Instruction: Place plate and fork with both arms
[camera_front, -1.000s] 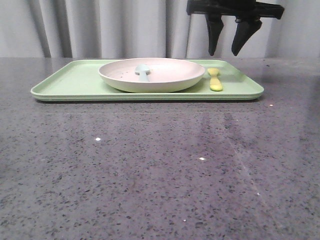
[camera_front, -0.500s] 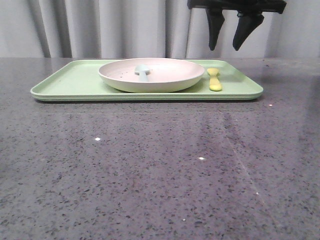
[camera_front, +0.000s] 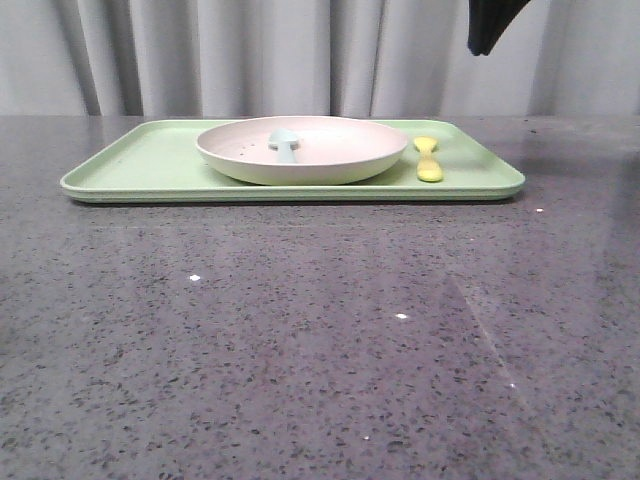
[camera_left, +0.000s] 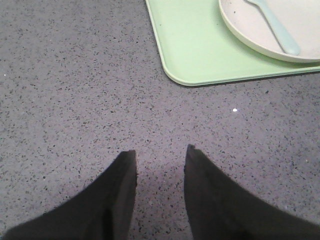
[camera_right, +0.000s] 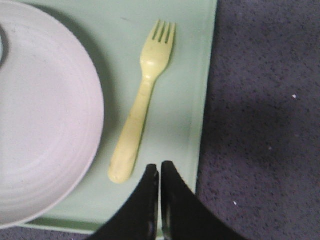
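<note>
A grey speckled stone table (camera_front: 320, 340) fills the front view, glossy enough to catch a few bright glints. Behind it hangs a pale grey pleated curtain (camera_front: 250, 55). A light green tray (camera_front: 130, 165) lies across the far half of the table.

The plate (camera_front: 330, 150) sits on the tray, about at its middle. The fork (camera_front: 429, 160) lies flat on the tray at the plate's 3 o'clock, just beside it and apart from the rim, its handle toward the near edge. In the right wrist view the fork (camera_right: 142, 100) has four short tines and lies on bare tray between the plate (camera_right: 45, 115) and the tray's (camera_right: 197, 100) raised rim. A pale blue spoon (camera_front: 285, 143) rests inside the plate.

The right gripper (camera_right: 159, 172) hangs above the tray's edge, just past the fork's handle end, its two fingers pressed together with nothing between them. In the front view only a dark tip (camera_front: 490, 25) of it shows at the top edge, the rest cut off, so its height there is hard to judge.

The left gripper (camera_left: 160, 157) hovers over bare table near a rounded corner of the tray (camera_left: 195, 55), fingers parted and empty. It does not show in the front view. The left wrist view crops the plate (camera_left: 250, 30) and shows only the handle of the spoon (camera_left: 277, 30); the bowl of the spoon is probably just out of frame.
</note>
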